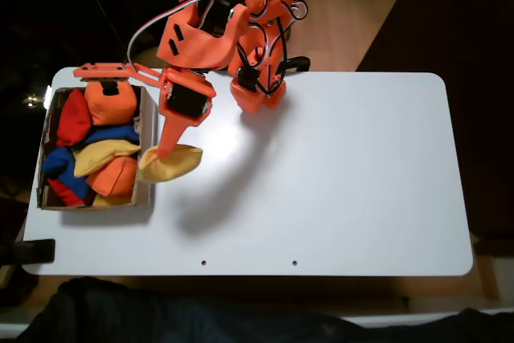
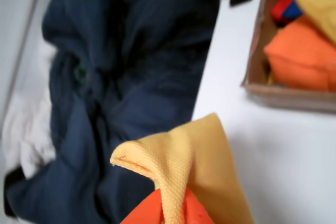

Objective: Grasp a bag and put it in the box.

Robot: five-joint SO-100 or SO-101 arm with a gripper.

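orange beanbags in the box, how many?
2. One orange beanbag at the box's top end in the fixed view, another near the bottom right corner. More may be buried under the pile.

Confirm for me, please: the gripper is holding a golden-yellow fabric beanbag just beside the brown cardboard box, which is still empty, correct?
Not quite: the brown cardboard box is not empty. The fixed view shows orange, red, blue and yellow beanbags already inside it. The rest holds: the gripper is holding the golden-yellow fabric beanbag just beside the box.
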